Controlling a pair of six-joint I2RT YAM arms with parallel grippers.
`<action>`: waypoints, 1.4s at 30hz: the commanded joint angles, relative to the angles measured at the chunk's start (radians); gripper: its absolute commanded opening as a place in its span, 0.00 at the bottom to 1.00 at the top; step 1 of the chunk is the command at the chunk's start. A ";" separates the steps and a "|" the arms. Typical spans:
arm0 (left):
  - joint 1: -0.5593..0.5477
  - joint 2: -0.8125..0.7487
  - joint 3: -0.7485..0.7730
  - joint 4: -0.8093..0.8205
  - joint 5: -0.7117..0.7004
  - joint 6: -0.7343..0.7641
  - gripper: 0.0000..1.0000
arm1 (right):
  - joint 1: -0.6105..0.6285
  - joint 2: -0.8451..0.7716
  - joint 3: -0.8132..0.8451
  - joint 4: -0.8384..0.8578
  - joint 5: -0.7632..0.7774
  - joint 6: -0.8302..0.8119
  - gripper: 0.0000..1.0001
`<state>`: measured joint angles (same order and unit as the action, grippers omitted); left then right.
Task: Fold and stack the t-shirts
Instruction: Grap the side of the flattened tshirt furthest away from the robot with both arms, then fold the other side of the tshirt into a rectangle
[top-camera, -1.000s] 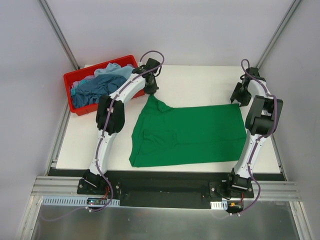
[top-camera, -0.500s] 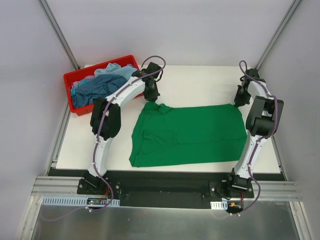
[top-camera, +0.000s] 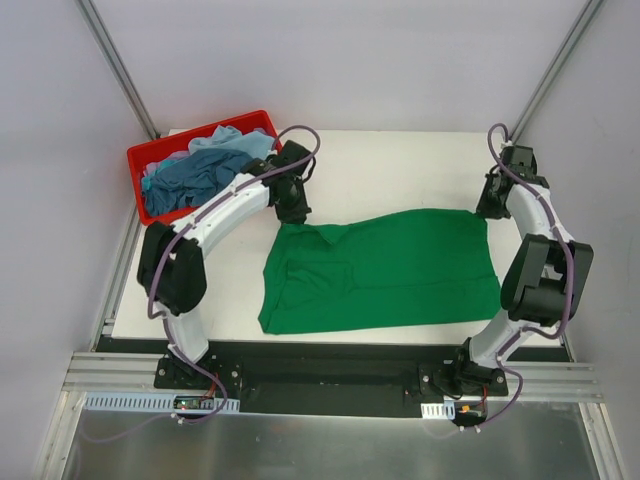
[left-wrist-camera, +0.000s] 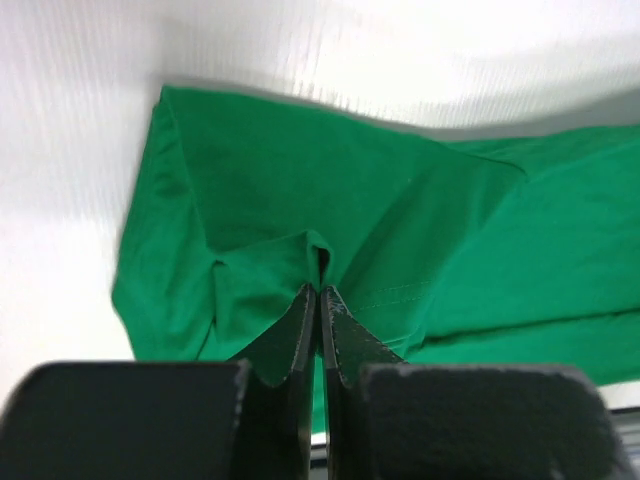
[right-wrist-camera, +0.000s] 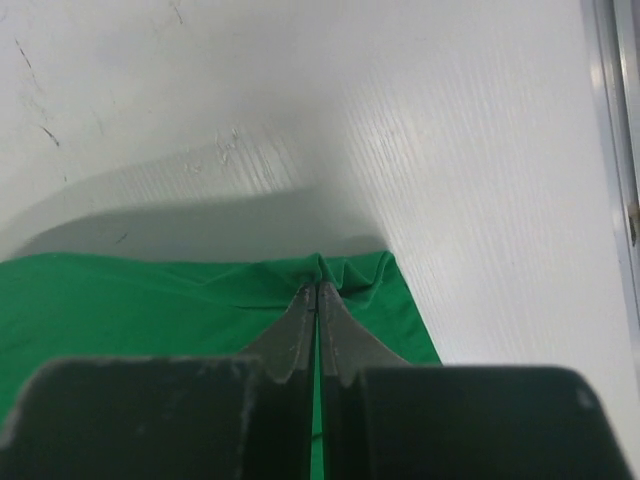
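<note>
A bright green t-shirt (top-camera: 380, 270) lies spread across the white table, its left part folded over. My left gripper (top-camera: 293, 214) is shut on a pinch of the shirt's far left edge; the left wrist view shows the green cloth (left-wrist-camera: 300, 200) bunched at the gripper's (left-wrist-camera: 320, 291) closed tips. At the shirt's far right corner, my right gripper (top-camera: 487, 208) is shut on a small fold of fabric, and in the right wrist view the corner (right-wrist-camera: 370, 275) puckers around that gripper's (right-wrist-camera: 318, 288) tips. A dark teal-blue t-shirt (top-camera: 195, 176) and a pale blue t-shirt (top-camera: 228, 140) lie crumpled in the bin.
A red plastic bin (top-camera: 133, 160) stands at the table's far left corner, just behind the left arm's forearm. Bare white table (top-camera: 400, 165) runs beyond the green shirt. Grey walls and metal frame rails enclose the table on three sides.
My right gripper shut on the shirt's far right corner and rose with it. My left gripper, still shut, moved nearer with the far left edge, lifting the raised fabric higher.
</note>
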<state>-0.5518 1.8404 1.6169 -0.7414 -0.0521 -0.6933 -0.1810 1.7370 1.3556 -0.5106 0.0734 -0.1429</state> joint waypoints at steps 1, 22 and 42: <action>-0.026 -0.162 -0.124 -0.024 0.008 -0.026 0.00 | 0.002 -0.126 -0.061 0.018 0.042 0.002 0.00; -0.137 -0.477 -0.492 -0.072 0.077 -0.117 0.00 | -0.014 -0.261 -0.174 0.003 0.077 0.000 0.00; -0.149 -0.506 -0.582 -0.130 0.187 0.023 0.99 | -0.026 -0.475 -0.346 -0.071 0.117 0.135 0.96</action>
<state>-0.6945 1.3800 0.9535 -0.8322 0.1562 -0.7086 -0.2020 1.3369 0.9905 -0.5648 0.3019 -0.0246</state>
